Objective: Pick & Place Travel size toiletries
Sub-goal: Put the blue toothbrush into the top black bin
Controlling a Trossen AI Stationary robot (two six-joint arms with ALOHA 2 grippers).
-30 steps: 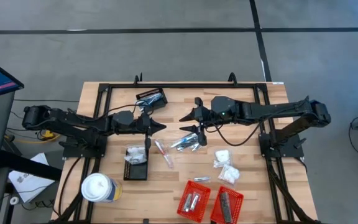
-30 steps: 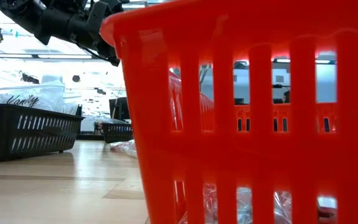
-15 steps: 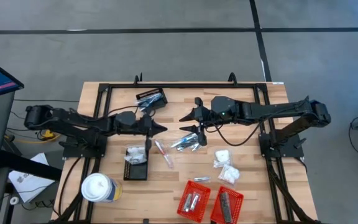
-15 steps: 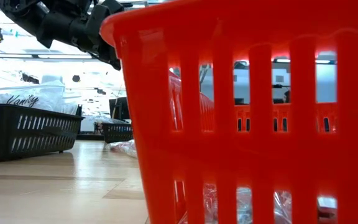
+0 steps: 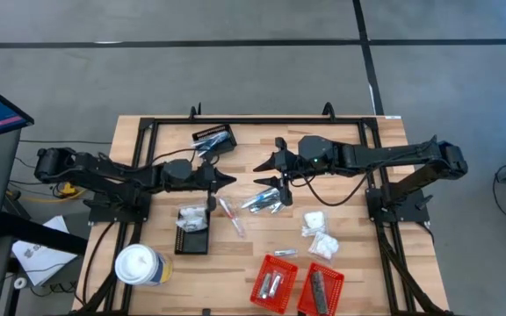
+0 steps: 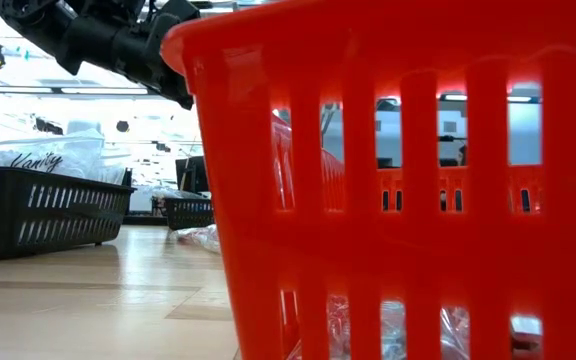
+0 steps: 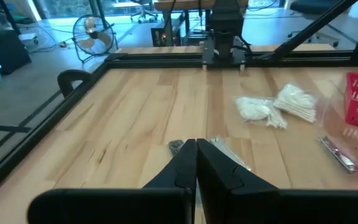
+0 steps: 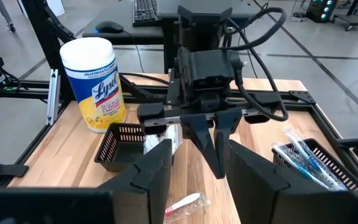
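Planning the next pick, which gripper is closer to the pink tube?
Left. The left gripper hangs well above the table, behind the pink tube, jaws shut; the right gripper sits farther off, over the silvery tubes.

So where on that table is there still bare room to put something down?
Bare wood lies along the table's far edge, right of the black basket, and at the near edge between the white canister and red baskets. The middle, around the silvery tubes and white packets, is crowded.

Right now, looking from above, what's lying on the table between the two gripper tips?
In the high view, a thin pinkish tube lies on the wood, in front of the left gripper, slightly nearer the camera-side edge. Between the tips, bare wood.
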